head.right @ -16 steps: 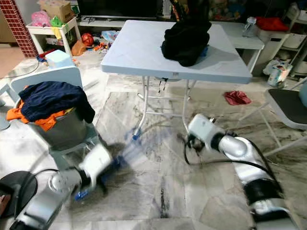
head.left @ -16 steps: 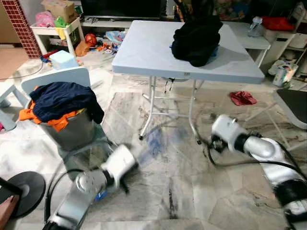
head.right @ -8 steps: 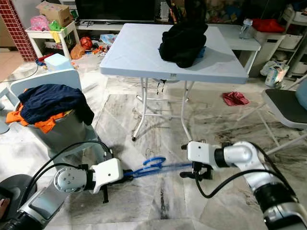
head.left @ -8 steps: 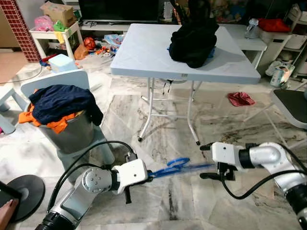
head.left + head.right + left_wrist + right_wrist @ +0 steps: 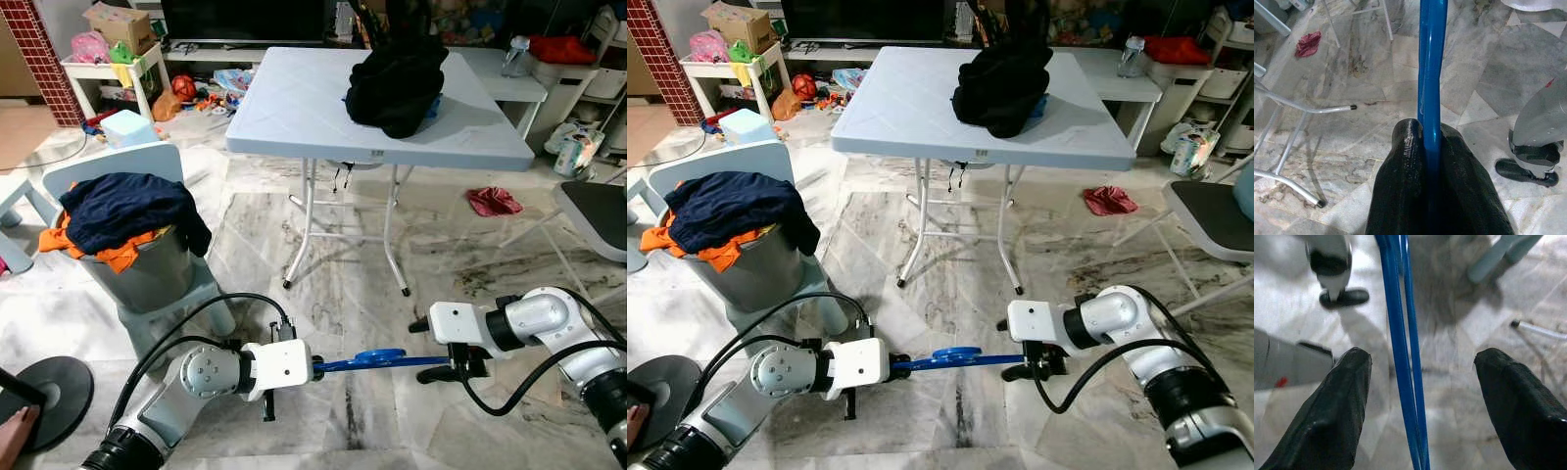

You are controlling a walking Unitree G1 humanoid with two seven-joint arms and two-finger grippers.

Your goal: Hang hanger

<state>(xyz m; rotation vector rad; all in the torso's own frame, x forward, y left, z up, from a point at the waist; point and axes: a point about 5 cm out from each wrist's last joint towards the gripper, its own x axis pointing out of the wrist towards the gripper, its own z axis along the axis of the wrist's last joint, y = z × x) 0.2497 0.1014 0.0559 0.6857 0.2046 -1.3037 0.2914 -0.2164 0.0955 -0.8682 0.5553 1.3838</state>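
Observation:
A blue plastic hanger (image 5: 377, 359) is held level well above the marble floor, edge-on between my two arms. My left gripper (image 5: 315, 369) is shut on one end of it; in the left wrist view the black fingers (image 5: 1410, 161) clamp the blue bar (image 5: 1431, 73). My right gripper (image 5: 446, 365) sits at the hanger's other end and is open. In the right wrist view its two fingertips (image 5: 1352, 367) stand wide apart, with the blue hanger (image 5: 1400, 347) running between them and touching neither.
A white folding table (image 5: 294, 108) with a black clothing pile (image 5: 397, 73) stands ahead, its legs (image 5: 304, 225) near the arms. A pale blue chair (image 5: 122, 157) carries a bucket of clothes (image 5: 127, 211) at left. A red cloth (image 5: 497, 201) and a dark chair (image 5: 598, 211) lie right.
Both arms swung in from a blurred motion. The hanger has turned edge-on and level, still in the left gripper, and the right gripper now straddles its far end.

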